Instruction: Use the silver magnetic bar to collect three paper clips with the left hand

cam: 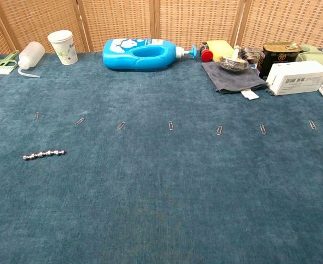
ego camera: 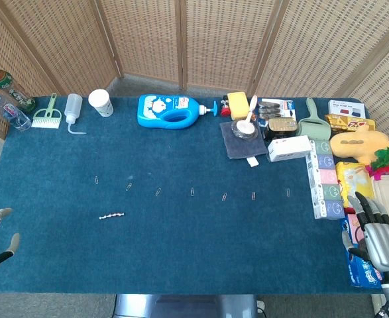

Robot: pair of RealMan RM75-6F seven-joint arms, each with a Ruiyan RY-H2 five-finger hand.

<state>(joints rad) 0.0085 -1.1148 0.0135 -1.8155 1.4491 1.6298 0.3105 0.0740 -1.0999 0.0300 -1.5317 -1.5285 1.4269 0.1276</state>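
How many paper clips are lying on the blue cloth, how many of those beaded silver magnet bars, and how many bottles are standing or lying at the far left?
Paper clips: 7
Silver magnetic bar: 1
Drink bottles at the far left edge: 2
White squeeze bottle: 1
Total: 11

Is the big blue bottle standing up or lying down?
Lying down. The blue bottle rests on its side on the table, its pump nozzle pointing sideways toward the yellow sponge.
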